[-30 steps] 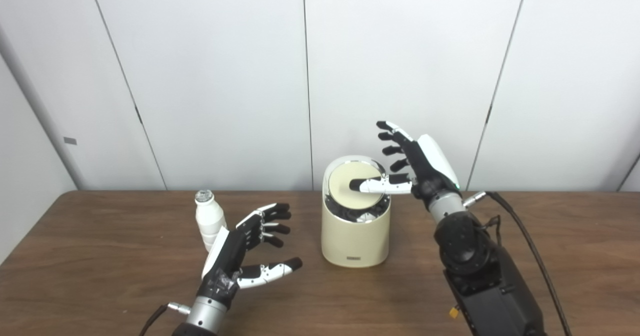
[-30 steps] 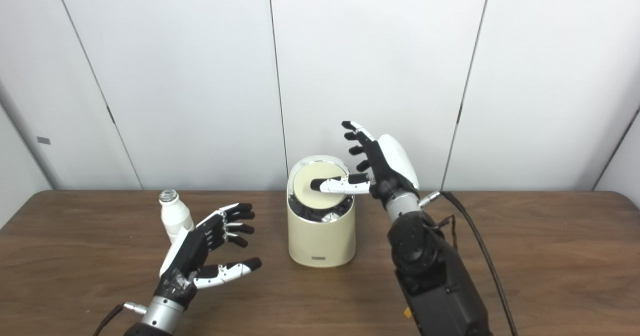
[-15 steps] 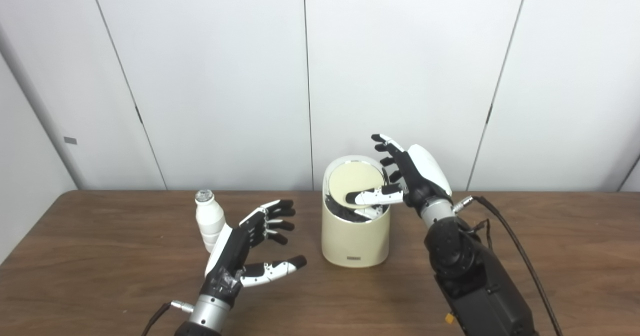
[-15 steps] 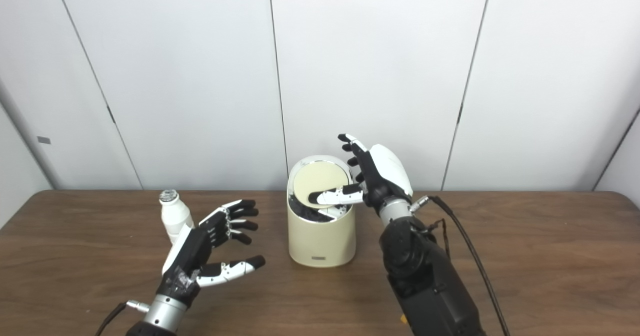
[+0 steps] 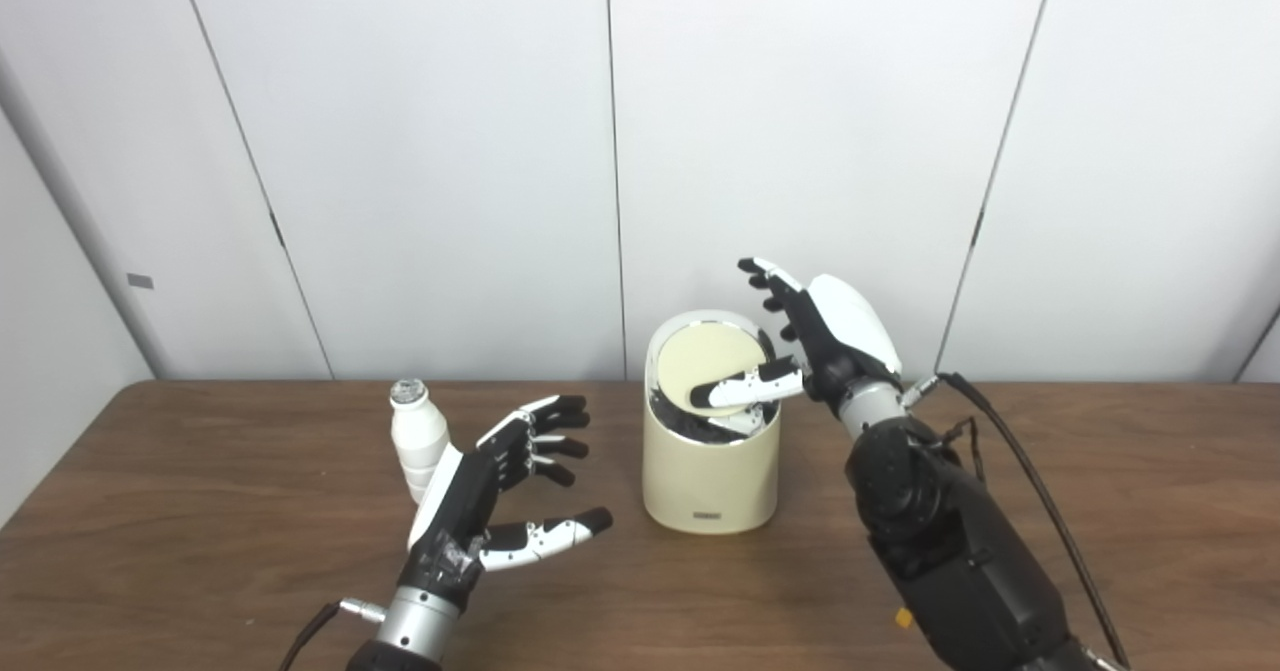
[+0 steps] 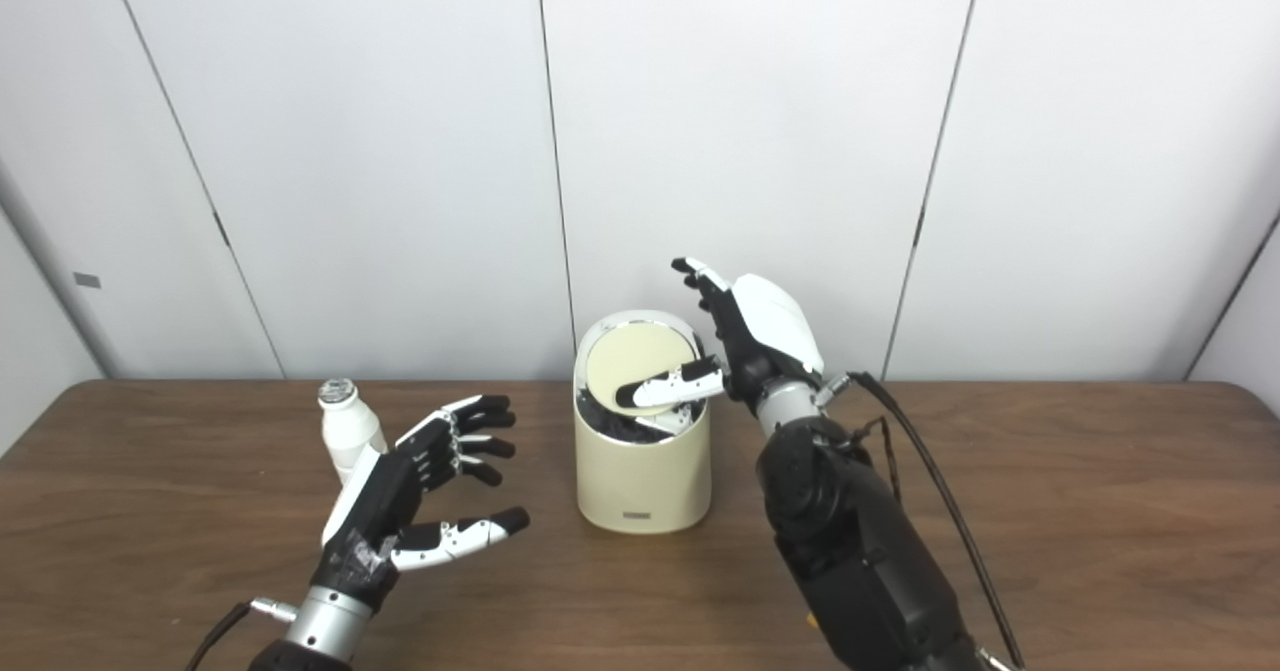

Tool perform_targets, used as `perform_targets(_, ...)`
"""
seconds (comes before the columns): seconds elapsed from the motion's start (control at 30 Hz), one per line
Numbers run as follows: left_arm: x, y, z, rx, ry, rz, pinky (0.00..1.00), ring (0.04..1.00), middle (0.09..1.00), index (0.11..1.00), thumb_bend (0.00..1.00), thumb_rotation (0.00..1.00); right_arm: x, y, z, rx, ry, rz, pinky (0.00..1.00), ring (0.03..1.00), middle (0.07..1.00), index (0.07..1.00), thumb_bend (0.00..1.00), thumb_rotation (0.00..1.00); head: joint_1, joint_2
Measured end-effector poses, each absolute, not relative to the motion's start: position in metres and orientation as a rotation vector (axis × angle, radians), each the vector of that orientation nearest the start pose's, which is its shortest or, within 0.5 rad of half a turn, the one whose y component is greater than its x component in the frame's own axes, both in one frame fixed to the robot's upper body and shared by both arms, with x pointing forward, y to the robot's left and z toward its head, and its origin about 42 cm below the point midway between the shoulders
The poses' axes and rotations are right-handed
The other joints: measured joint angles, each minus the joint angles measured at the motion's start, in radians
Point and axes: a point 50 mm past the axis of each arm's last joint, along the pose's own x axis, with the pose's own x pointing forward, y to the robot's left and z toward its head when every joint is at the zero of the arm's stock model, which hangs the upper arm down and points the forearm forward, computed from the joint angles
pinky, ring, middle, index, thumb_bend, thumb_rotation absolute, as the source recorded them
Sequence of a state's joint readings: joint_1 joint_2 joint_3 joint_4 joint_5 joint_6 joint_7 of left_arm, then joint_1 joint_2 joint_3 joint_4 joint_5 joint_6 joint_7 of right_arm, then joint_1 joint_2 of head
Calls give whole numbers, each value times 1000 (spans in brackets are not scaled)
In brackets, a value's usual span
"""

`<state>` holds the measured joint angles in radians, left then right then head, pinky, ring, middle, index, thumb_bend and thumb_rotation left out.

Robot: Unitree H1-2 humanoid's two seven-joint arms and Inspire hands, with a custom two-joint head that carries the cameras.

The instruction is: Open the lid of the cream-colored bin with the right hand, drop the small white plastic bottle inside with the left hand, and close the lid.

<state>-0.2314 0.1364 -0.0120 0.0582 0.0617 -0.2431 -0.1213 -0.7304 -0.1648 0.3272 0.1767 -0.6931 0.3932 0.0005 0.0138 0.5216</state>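
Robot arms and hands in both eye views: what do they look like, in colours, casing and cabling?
Both hands are black with white shells on the back and white segments on the thumbs. The left hand and right hand each join a silver metal wrist cuff. The right forearm is bulky black casing with a black cable looping off it.

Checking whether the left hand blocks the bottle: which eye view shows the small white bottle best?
The left eye view: the bottle shows its cap and most of its body. In the right eye view the left hand hides more of it.
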Motion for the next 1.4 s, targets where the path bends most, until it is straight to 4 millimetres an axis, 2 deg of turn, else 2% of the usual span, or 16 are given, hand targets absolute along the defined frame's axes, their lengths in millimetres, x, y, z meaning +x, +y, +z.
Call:
perform_targets(0.2, 352, 226, 170, 220, -397, -190, 601, 697, 780, 809, 734, 60, 462, -121, 305, -1146, -383, 2, 588, 761, 885, 878, 909, 108, 2, 6)
perform_targets(0.37, 351, 226, 173, 217, -394, -190, 601, 699, 781, 810, 732, 62, 459, -114, 310, -1217, -414, 2, 599, 762, 886, 868, 930, 86, 5, 14)
perform_targets(0.6, 351, 226, 173, 217, -391, -191, 614, 708, 790, 816, 726, 54, 459, -114, 309, -1244, -409, 3, 593, 754, 874, 865, 930, 145, 6, 12)
perform_targets(0.7, 351, 226, 173, 217, -391, -192, 605, 705, 788, 815, 730, 60, 458, -116, 309, -1236, -397, -2, 596, 757, 866, 869, 894, 188, 5, 11)
perform_targets(0.83, 351, 227, 173, 219, -391, -192, 591, 698, 783, 813, 730, 59, 453, -132, 302, -1094, -305, 41, 608, 798, 871, 871, 857, 271, 0, 8)
perform_targets(0.97, 351, 227, 173, 220, -390, -193, 583, 692, 779, 809, 728, 49, 445, -148, 295, -871, -218, 78, 613, 789, 857, 867, 835, 316, -6, 6)
perform_targets(1.07, 351, 227, 173, 219, -389, -193, 596, 695, 780, 811, 732, 48, 431, -164, 306, -678, -221, 62, 588, 771, 873, 882, 796, 330, -8, 5)
perform_targets(1.2, 352, 225, 172, 217, -385, -197, 601, 696, 781, 812, 733, 58, 414, -169, 320, -551, -288, 57, 562, 749, 845, 872, 746, 328, -11, 5)
perform_targets(1.27, 352, 225, 172, 217, -386, -197, 607, 701, 783, 813, 732, 53, 403, -177, 310, -499, -308, 43, 589, 757, 835, 870, 750, 284, -14, 3)
perform_targets(1.4, 352, 230, 172, 219, -384, -189, 607, 705, 787, 814, 729, 54, 383, -204, 260, -359, -229, 11, 682, 809, 870, 873, 739, 203, -15, 3)
